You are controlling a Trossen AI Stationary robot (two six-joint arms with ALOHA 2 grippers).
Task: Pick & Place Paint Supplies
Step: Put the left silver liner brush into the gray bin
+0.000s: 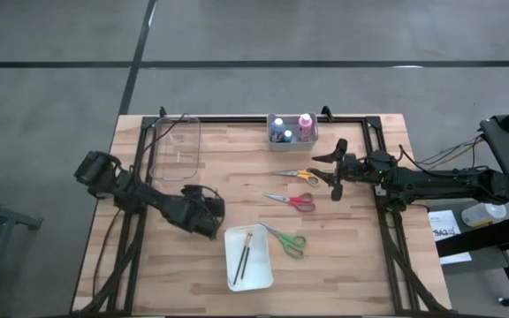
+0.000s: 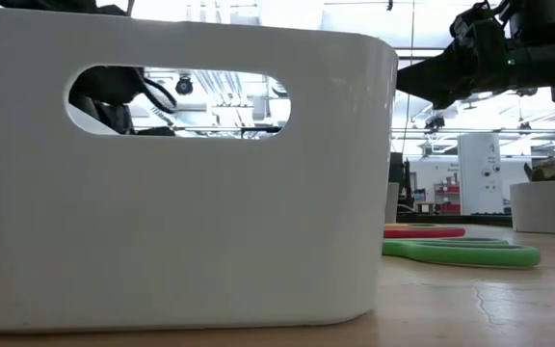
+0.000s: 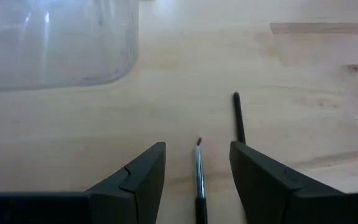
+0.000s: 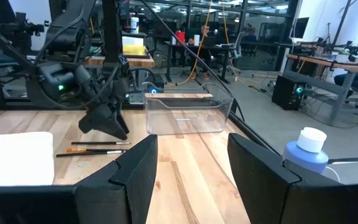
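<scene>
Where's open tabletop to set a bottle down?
Free: the near right corner, past the green scissors, and the left edge beside the left claw. Crowded: the middle, between the white tray, red scissors, orange scissors and right claw.

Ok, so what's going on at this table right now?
The left gripper is open just over two thin brushes lying on the wood near the clear container. The right gripper hangs open by the orange scissors. The red scissors and green scissors lie on the table. Bottles stand in a small bin, and two more brushes lie on the white tray.
</scene>
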